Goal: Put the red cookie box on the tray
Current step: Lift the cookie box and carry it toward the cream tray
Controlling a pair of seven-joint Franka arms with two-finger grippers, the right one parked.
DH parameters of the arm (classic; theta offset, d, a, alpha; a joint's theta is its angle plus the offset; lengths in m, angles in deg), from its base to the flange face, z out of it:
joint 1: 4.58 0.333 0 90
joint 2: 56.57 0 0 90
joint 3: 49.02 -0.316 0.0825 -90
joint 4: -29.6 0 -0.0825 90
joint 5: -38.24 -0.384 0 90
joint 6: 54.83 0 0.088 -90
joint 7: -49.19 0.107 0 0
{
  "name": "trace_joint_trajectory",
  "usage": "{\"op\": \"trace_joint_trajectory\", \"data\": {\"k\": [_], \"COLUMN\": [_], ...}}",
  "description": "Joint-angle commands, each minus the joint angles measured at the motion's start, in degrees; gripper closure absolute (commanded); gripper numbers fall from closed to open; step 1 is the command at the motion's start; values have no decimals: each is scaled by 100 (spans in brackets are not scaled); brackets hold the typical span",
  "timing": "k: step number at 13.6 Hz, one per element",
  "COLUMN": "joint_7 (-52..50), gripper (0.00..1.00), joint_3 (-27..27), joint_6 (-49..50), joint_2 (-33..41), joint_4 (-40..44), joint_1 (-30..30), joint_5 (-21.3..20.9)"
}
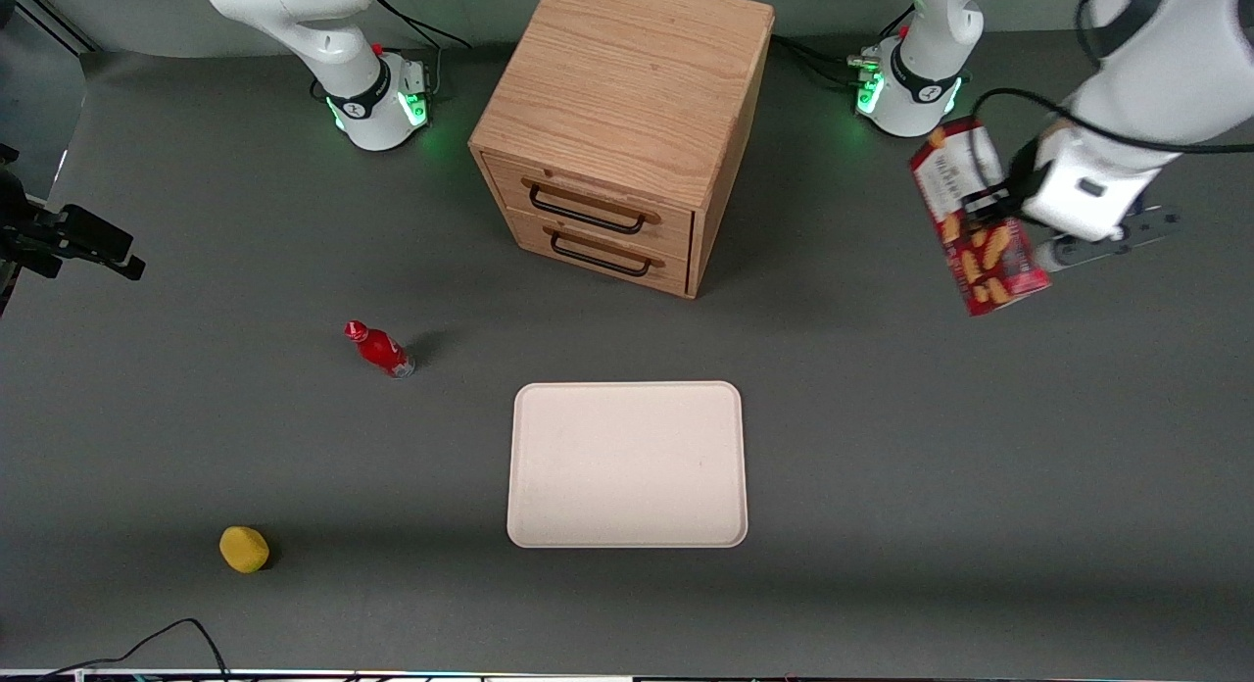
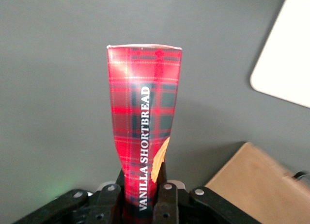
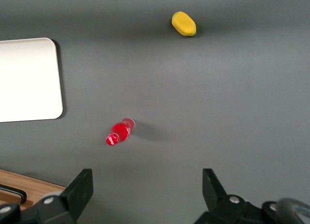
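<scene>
- My jaws are clamped on the box [image 2: 144, 136], one finger [image 2: 166, 200] against each broad face near the middle of its length, so it sticks out on both sides of the gripper [image 1: 1001, 210].
- The box hangs tilted in the air above the surface [image 1: 931, 447], toward the working arm's end, well apart from the tray [image 1: 627, 463] and farther from the front camera than it.
- In the wrist view the box narrows sharply where the fingers pinch it; I read that as thin cardboard giving way, so it is soft and easily crushed.
- I judge it light, with brittle cookies inside; more squeeze would risk breaking them.
- The printed faces look glossy, so I would expect some slip if the grip were loosened much.
- Held near the middle, about half the box sticks out to each side; a quick swing could twist it in the jaws, so I'd carry it slowly.
- A hold across the narrow sides would be stiffer.
- The tray is bare and much wider than the box, so laying it flat needs little precision.
</scene>
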Motion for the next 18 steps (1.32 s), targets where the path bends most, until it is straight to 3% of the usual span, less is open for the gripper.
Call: {"op": "trace_joint_trajectory", "data": {"k": [1,6,9,11,18], "joint_7": [-1230,-2480,-3146,-3823,-4099], "gripper": [76,75,75,75,75], "joint_3": [670,883,874,831,656], "joint_6": [-140,-1526,-2300,-2521,-3443], "joint_2": [-1144,-2490,-3386,-4019,-5067], "joint_4": [1153,2000,2438,2790,3055], "joint_1": [-33,-813,-1385,-1719,-1861], "joint_5": [-54,-290,-1167,-1966,-3102]}}
